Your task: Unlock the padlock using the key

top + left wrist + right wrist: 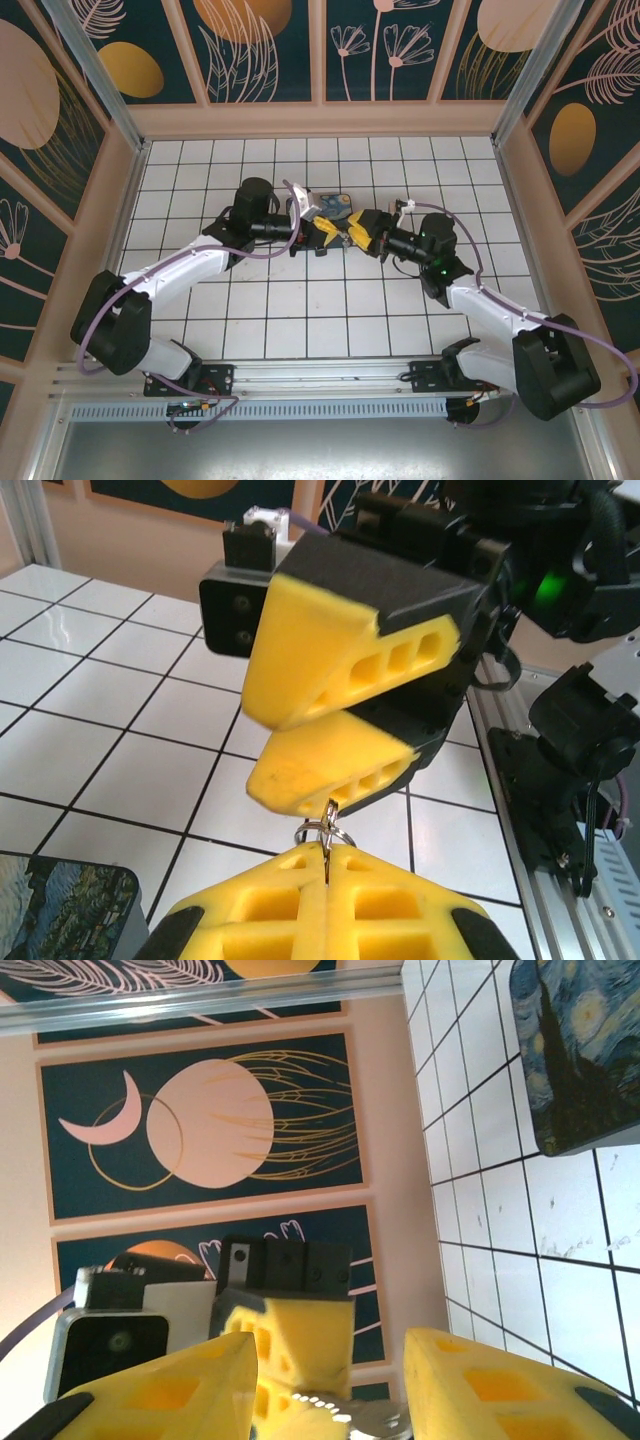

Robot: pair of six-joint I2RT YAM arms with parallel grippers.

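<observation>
Above the white tiled counter [300,320], walled in by painted panels, the 2 arms meet nose to nose. The left fingers [270,900] are pressed shut on the key [327,852], its ring [322,832] poking out, probably offered for a handover. The right fingers [330,650] stand apart at that ring, gripping nothing yet.

2 robot arms: left arm [190,268], right arm [490,310]. 2 yellow grippers: left gripper [330,233], right gripper [350,228]. 1 blue painted box [332,204]. 1 key [327,853]. Small rings [320,832] on it, count unclear.
</observation>
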